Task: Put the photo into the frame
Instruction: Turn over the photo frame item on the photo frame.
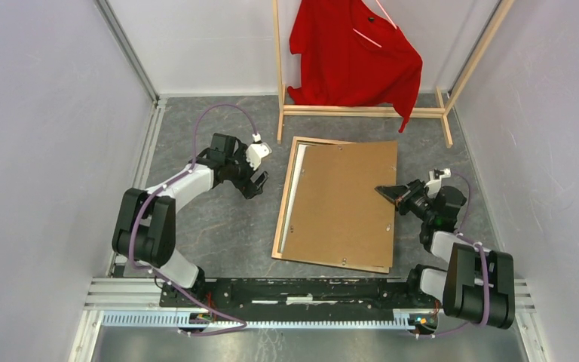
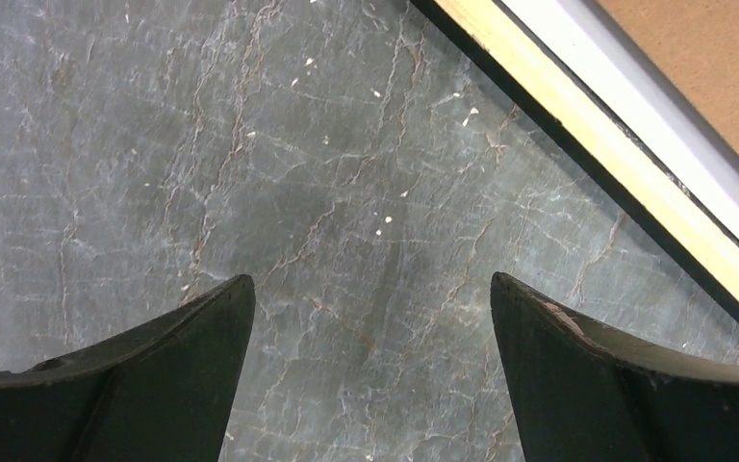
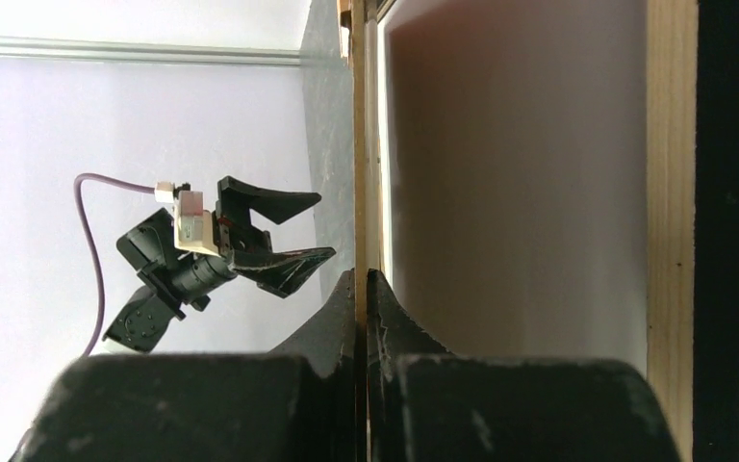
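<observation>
The frame [image 1: 280, 219] lies back-up in the middle of the table [image 1: 226, 226], its light wood rails showing along the left and near sides. Inside it a plain white sheet is most likely the photo [image 3: 520, 192] lying face down, though no printed side shows to confirm that. A thin brown backing board [image 1: 343, 204] covers most of the opening, leaving a white strip bare along the left rail. As paper, the photo should be very light and limp, quick to crease or curl, and likely to slide. If it needs shifting, the white border at an edge or corner is the safest hold, taken with a gentle pinch. The frame looks stiff but light on its thin rails, so a push would probably make it skate across the table, and a rail is the place to steady it. The right gripper [image 3: 363, 289] is closed tight on the right edge of the backing board, whose thin edge runs between its fingers. That side appears to be lifted off the frame. The left gripper [image 2: 372, 289] hangs spread wide over bare table just left of the frame's left rail, holding and touching nothing.
</observation>
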Motion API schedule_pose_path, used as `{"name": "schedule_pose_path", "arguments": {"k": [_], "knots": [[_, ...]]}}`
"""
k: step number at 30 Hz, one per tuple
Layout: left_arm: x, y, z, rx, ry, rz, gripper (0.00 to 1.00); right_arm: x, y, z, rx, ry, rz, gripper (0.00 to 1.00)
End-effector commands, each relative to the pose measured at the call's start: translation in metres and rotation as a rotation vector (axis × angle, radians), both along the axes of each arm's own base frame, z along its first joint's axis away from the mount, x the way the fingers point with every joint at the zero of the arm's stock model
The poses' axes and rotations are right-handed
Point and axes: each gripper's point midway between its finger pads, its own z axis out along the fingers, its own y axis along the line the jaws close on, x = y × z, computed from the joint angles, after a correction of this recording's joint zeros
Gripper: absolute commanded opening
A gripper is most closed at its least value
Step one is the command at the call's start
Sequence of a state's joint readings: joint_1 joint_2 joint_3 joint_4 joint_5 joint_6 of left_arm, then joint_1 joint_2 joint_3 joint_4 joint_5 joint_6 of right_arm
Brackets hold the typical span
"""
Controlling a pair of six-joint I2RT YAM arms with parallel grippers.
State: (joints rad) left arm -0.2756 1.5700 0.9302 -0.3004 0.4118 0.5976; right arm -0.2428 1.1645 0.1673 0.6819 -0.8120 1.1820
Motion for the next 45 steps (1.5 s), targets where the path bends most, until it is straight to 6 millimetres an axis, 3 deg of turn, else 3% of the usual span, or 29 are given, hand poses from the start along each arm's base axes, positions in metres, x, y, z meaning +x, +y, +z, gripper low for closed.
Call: {"name": "schedule_pose_path", "arguments": {"k": [1, 9, 19, 27, 45], "knots": [[0.013, -0.022, 0.009, -0.085, -0.025, -0.018, 0.97, 0.015, 0.001, 0.03, 0.036, -0.097, 0.005, 0.0], [0.002, -0.038, -0.007, -0.095, 0.026, -0.056, 0.93, 0.02, 0.006, 0.033, 0.067, -0.104, 0.031, 0.0], [0.001, -0.041, -0.014, -0.087, 0.04, -0.058, 0.91, 0.031, 0.006, 0.032, 0.046, -0.114, 0.049, 0.0], [0.004, -0.047, -0.017, -0.103, 0.054, -0.044, 0.84, 0.033, 0.012, 0.024, 0.046, -0.093, 0.08, 0.0], [-0.005, -0.065, -0.022, -0.093, 0.062, -0.083, 0.82, 0.043, 0.011, 0.022, 0.035, -0.114, 0.082, 0.0]]}}
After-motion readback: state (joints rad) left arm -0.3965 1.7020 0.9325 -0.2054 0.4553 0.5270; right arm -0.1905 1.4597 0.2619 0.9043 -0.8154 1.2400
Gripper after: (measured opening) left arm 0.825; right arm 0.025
